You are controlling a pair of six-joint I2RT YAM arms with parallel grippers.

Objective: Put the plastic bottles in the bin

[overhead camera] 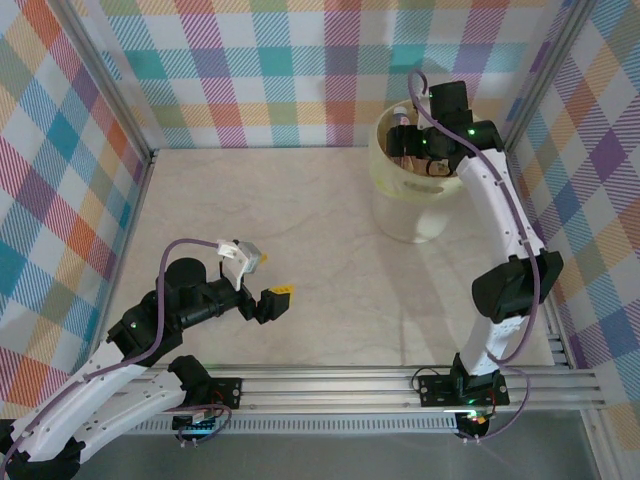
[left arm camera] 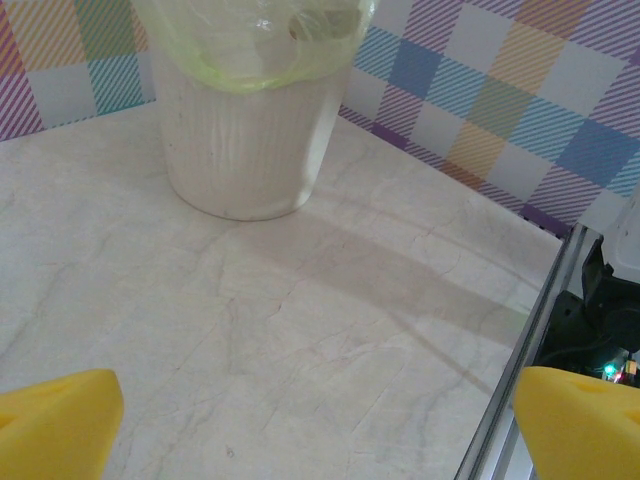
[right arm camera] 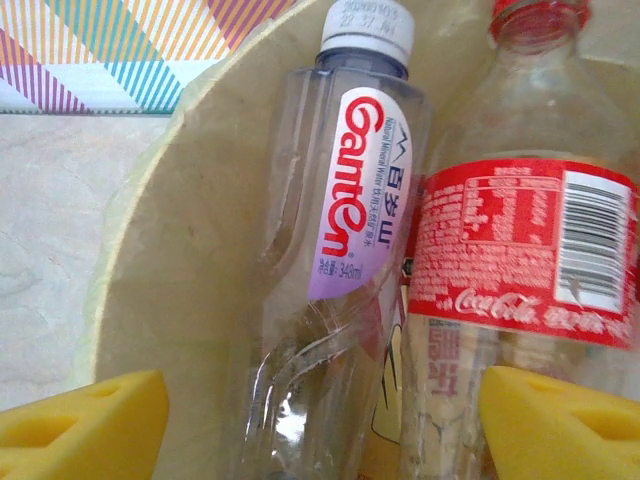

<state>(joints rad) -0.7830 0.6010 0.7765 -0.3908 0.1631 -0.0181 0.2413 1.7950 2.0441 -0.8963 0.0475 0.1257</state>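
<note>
Logging right gripper poised at the mouth of the bin, jaws standing apart and clasping nothing. Seeing, in the right wrist view, the yellow pads flanking two of the plastic bottles: the white-capped Ganten bottle leaning against the bin wall, cap up near the rim, and the red-labelled Coca-Cola bottle just beside it, both lying inside the bin. Noting the right-hand pad overlapping the Coca-Cola bottle; unable to tell whether touching. Judging the main risk as snagging: lifting out askew, catching a pad on a shoulder or cap, and dragging a light empty bottle up over the rim. Also flagging the bin itself, looking light and standing near the far right corner of the table: clipping its rim with the wrist or the cable, tipping or shoving it. Recording left gripper hovering high over the table, well apart from the bin, jaws fully spread, empty; expecting no trouble there.
</note>
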